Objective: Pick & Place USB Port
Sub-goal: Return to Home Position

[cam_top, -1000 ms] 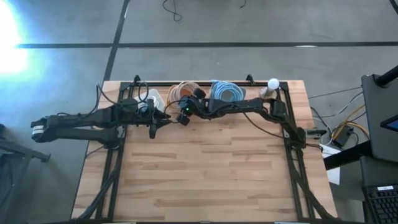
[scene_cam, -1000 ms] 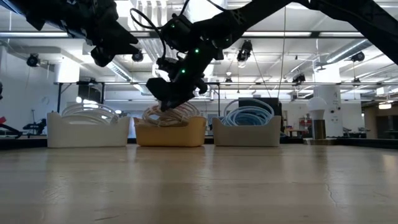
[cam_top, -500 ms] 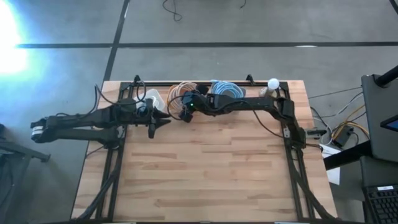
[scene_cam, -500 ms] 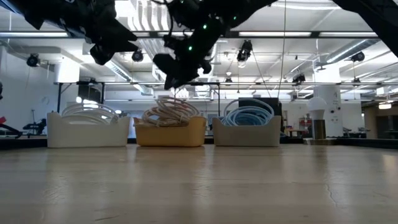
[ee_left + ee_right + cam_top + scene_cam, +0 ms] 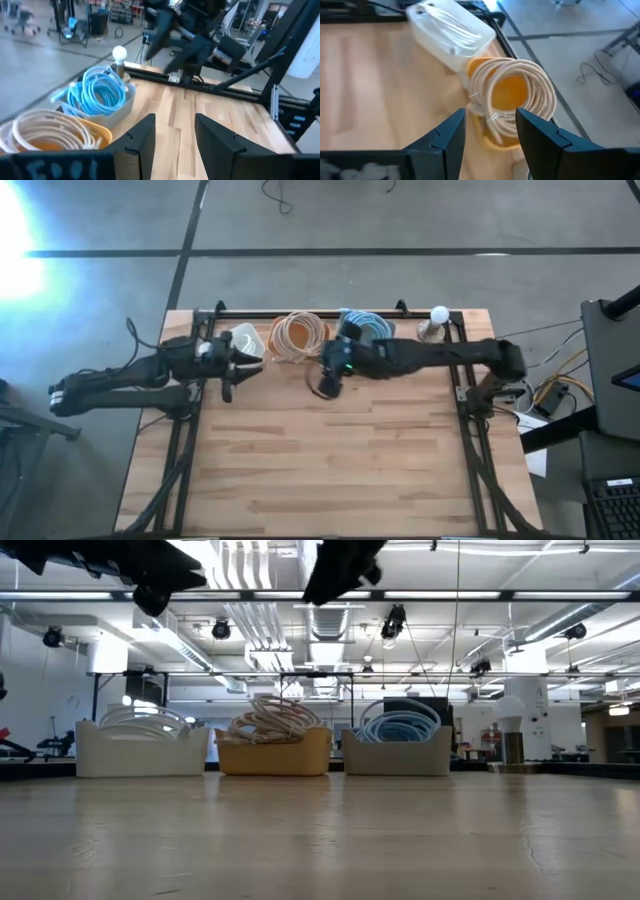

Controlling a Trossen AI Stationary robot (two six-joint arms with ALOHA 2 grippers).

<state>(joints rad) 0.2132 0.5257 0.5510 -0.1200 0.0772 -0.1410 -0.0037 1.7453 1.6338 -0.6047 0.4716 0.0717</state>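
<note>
Three bins stand in a row at the table's far edge: a white bin [image 5: 245, 340] of white cable, an orange bin [image 5: 300, 336] holding a cream cable coil [image 5: 515, 95], and a bin of blue cable [image 5: 362, 328]. My right gripper [image 5: 326, 388] hangs open and empty high above the table, just near and right of the orange bin; its wrist view [image 5: 490, 140] looks down on the cream coil. My left gripper [image 5: 243, 378] is open and empty in the air near the white bin, also seen in its wrist view [image 5: 175, 135].
A white bulb-topped object [image 5: 438, 314] stands at the far right corner. A black frame [image 5: 330, 311] runs along the table's far edge and sides. Bare wood [image 5: 330, 460] fills the table's middle and near part.
My right gripper has risen up out of the orange bin and gone toward the table's right and near edge; the cream coil stays in the bin. My left gripper has drawn back toward the table's left edge and risen a little.
</note>
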